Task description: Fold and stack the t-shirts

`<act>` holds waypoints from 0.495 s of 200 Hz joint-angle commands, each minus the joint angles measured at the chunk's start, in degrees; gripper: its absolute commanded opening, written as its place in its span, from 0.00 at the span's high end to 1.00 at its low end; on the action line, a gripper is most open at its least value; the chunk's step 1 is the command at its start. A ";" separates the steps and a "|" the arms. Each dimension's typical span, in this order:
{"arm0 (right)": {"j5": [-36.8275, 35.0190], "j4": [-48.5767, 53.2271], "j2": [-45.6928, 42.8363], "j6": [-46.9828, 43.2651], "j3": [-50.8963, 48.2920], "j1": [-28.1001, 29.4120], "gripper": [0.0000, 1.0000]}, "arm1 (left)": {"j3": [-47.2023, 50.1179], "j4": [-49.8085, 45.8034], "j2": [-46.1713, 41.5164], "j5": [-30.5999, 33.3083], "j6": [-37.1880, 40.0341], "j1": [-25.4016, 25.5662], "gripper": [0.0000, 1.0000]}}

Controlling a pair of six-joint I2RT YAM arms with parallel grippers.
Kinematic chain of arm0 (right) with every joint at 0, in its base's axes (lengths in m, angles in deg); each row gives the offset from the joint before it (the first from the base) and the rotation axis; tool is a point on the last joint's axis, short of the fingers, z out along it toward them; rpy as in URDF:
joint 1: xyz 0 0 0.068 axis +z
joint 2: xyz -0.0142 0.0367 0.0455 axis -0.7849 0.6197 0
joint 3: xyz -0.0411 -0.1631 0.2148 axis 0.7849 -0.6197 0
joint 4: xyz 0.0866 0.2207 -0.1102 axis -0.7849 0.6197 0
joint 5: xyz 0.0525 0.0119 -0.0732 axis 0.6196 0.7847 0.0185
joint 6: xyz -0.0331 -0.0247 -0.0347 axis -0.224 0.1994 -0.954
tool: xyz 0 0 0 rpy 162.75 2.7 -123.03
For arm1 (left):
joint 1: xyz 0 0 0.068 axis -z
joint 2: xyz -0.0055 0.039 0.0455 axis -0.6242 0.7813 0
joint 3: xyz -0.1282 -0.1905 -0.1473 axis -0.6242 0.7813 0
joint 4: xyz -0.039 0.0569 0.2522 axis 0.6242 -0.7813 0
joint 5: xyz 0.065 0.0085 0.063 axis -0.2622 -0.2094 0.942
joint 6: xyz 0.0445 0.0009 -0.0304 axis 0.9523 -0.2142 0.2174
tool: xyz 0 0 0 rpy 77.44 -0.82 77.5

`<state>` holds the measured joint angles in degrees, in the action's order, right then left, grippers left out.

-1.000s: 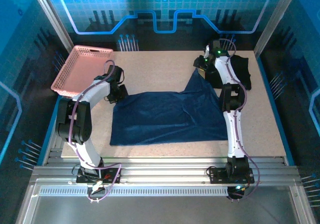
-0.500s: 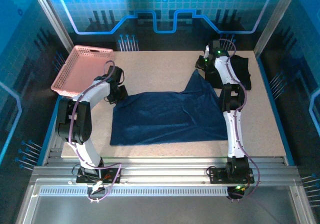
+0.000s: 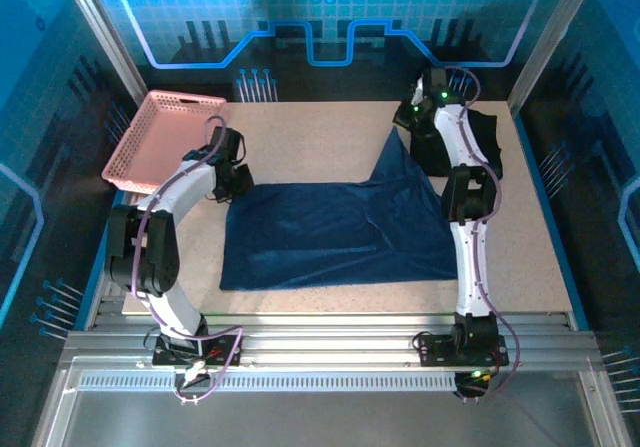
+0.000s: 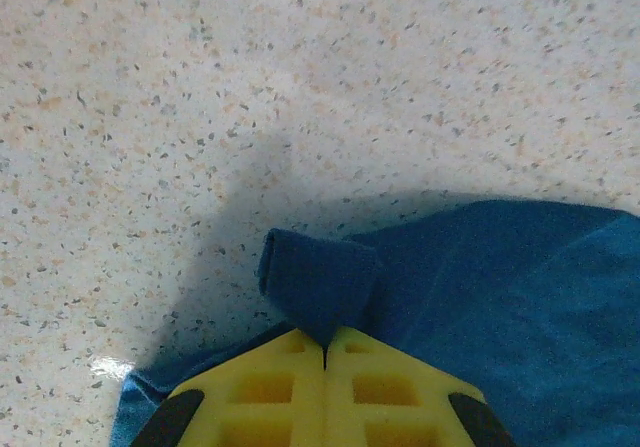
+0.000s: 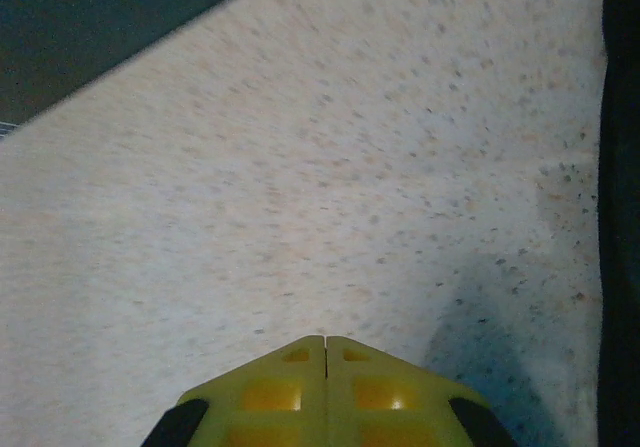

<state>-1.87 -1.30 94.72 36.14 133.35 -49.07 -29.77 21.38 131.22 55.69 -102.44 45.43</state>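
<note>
I pinch far corners of the navy t-shirt [image 3: 340, 232], left gripper [image 4: 325, 342] and right gripper [image 5: 326, 341] clenched on cloth, right raised for folding.

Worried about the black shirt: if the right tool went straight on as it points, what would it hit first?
Probably the bare table, judging from its wrist view; the right tool aims at it, and the black t-shirt lies off to one side.
</note>
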 commanded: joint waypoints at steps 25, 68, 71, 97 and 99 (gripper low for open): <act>0.71 1.20 -10.01 4.38 -3.49 0.31 1.00 | -1.88 -1.27 -4.66 -1.41 2.24 -0.98 1.00; 2.08 1.56 -17.61 8.01 -10.36 0.14 1.00 | 1.00 -0.61 -8.83 -1.98 3.38 -2.04 1.00; 2.06 1.66 -18.06 8.20 -10.75 0.22 1.00 | 1.17 -0.59 -9.05 -2.04 3.45 -2.11 1.00; 2.54 2.52 -22.17 9.61 -15.22 0.18 1.00 | 2.31 -0.76 -10.90 -2.46 3.83 -2.32 1.00; 2.53 2.61 -22.53 9.73 -15.61 0.18 1.00 | 2.41 -0.69 -11.08 -2.46 3.80 -2.32 1.00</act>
<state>-0.77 -0.51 77.83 43.13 121.16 -49.10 -29.20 21.31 122.74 54.66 -100.52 43.64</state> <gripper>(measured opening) 0.064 0.053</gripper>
